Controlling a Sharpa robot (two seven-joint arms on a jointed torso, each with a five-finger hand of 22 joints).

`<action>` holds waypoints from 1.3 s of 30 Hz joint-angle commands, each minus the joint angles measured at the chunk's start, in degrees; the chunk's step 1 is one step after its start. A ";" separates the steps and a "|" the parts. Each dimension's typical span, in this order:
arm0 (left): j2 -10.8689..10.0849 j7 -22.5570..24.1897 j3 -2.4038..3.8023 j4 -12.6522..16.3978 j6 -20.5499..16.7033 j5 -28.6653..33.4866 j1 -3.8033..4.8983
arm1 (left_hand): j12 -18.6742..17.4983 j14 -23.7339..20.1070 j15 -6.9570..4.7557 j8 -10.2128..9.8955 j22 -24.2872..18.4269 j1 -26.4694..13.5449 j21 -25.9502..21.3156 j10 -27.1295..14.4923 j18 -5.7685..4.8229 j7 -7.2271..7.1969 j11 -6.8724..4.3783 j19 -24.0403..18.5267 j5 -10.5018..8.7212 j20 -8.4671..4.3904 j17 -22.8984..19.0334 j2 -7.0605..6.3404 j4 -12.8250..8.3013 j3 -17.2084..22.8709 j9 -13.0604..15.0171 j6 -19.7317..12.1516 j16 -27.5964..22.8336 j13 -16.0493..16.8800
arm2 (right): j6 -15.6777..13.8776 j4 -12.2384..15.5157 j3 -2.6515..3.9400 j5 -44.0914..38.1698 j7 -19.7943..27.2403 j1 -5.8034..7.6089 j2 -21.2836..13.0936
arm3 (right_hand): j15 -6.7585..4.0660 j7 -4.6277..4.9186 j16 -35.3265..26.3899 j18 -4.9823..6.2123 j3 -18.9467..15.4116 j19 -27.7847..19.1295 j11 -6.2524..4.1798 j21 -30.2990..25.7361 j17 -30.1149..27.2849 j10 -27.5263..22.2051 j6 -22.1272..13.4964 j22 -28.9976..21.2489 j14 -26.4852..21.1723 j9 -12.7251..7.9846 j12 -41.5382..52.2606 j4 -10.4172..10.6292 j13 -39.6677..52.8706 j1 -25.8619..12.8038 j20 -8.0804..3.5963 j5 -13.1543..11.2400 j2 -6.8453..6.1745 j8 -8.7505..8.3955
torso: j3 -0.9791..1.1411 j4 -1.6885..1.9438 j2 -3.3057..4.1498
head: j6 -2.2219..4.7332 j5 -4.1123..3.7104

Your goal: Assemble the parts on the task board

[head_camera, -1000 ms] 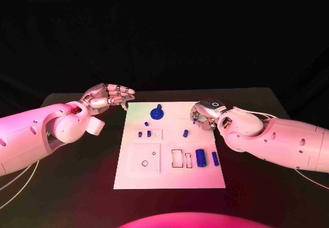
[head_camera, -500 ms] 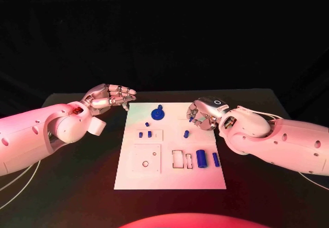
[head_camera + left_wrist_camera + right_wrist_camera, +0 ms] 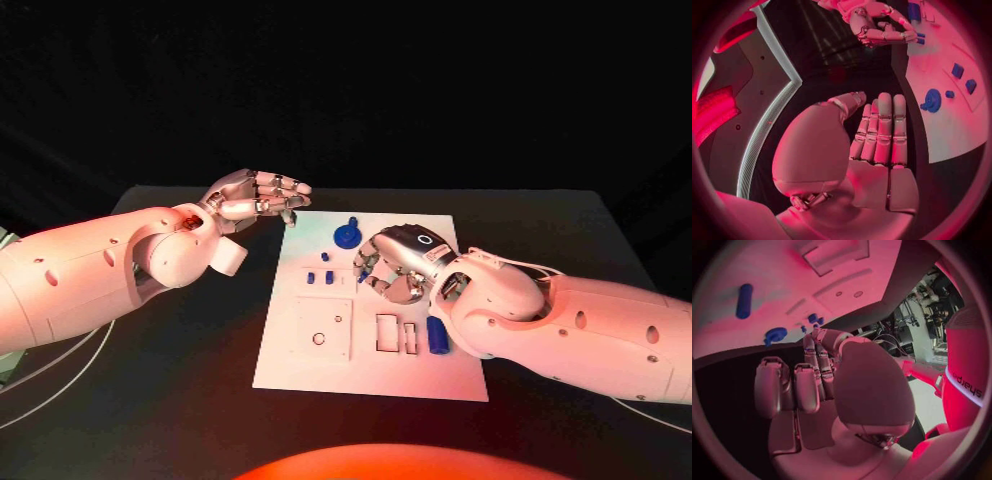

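The white task board [image 3: 368, 370] lies mid-table. On it stand a round blue part [image 3: 348, 234], small blue pegs [image 3: 326, 257] and a blue cylinder [image 3: 437, 335] beside my right arm. My right hand [image 3: 392, 262] hovers over the board's middle with its fingers curled, and a small blue part [image 3: 362, 271] sits pinched at its fingertips. In the right wrist view the fingers [image 3: 811, 365] point at the pegs [image 3: 812, 318] and the round part [image 3: 775, 334]. My left hand [image 3: 260, 195] hangs over the board's far left corner, loosely cupped and holding nothing; its palm [image 3: 873, 150] is bare.
Rectangular recesses [image 3: 389, 333] and a square plate with a round hole [image 3: 320, 332] mark the board's near half. Black table [image 3: 173, 380] surrounds the board. A white cable [image 3: 58, 385] trails off at the left.
The camera has shifted. My right hand has moved from the board's right edge to above its middle, with the small blue part. The left hand stays by the far left corner.
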 commanded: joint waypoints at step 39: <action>0.46 0.17 0.04 1.19 0.67 0.19 -0.04 | 0.33 -0.40 0.25 -0.15 -0.10 -0.20 -0.47 -0.50 0.69 0.23 0.20 -0.32 0.18 0.13 -0.11 0.16 -0.31 -0.27 -0.11 -0.43 -0.32 -0.04 | 6.97 -3.80 -1.35 -3.66 0.12 -3.98 6.39 | -0.29 0.19 -0.07 -0.48 0.53 1.02 -2.96 -0.28 -0.04 3.30 0.25 8.18 2.34 0.15 -0.34 -0.40 0.30 -0.29 -0.23 -0.06 0.83 0.08 | -0.03 0.01 0.12 | -2.51 4.13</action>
